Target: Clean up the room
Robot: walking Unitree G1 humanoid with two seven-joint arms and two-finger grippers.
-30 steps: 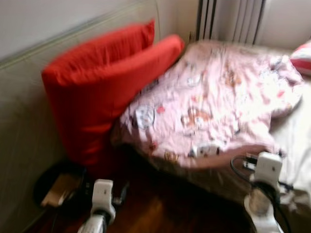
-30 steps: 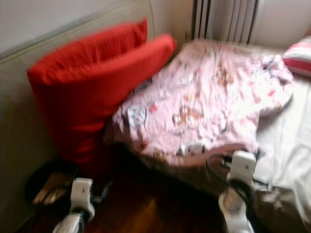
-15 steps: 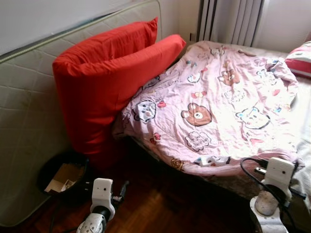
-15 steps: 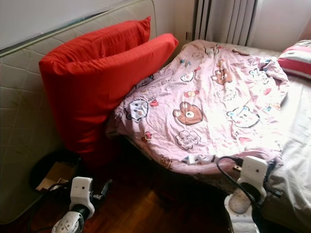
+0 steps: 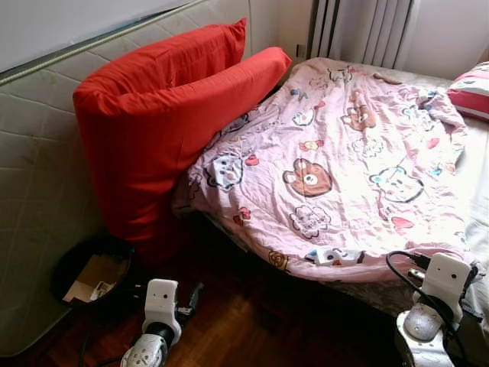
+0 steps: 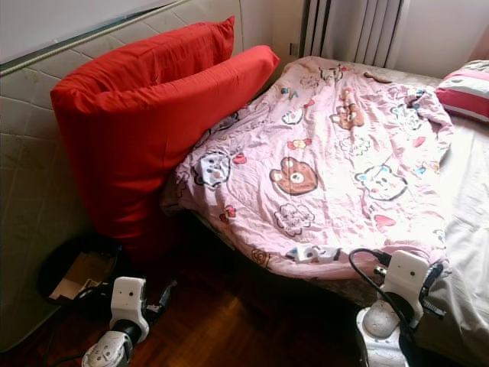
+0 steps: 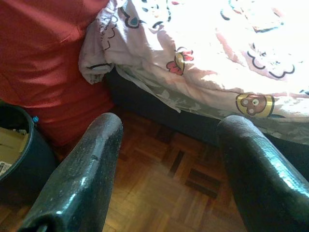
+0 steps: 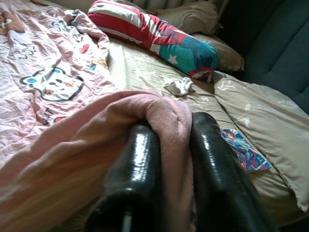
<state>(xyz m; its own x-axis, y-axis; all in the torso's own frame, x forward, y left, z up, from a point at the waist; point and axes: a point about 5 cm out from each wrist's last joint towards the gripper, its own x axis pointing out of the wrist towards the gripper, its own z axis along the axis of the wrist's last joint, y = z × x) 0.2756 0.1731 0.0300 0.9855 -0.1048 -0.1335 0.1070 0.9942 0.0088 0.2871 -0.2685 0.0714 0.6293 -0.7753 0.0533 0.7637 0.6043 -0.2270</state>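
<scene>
Bedding is what the robot seems to be sorting out. The right gripper (image 8: 169, 159) has its 2 black fingers pressed together on a fold of the pink blanket (image 5: 336, 160), pinching it at the blanket's near corner where it hangs over the foot edge of the bed (image 6: 466, 229). Holding the hem rather than the middle makes sense: from a corner the whole cover can be drawn flat or pulled off in one go.

The blanket, printed with cartoon bears, lies spread but rumpled across the bed's left half, its far edge lying toward the grey curtain. A big red cushion (image 5: 160, 130) leans against the upright mattress (image 5: 30, 199) at the bed's left edge, its lower end standing on the floor beside the bed and its upper part against the blanket, so I'd guess a hard pull could drag on it.

The left gripper (image 7: 169, 159) hangs low over the parquet floor (image 7: 164, 188), fingers spread wide apart and holding nothing, just beside a dark bin (image 5: 88, 275) with cardboard in it. On the bare sheet toward the bed's right edge lie a striped pillow (image 8: 154, 34) and a small white sock (image 8: 179, 87).
</scene>
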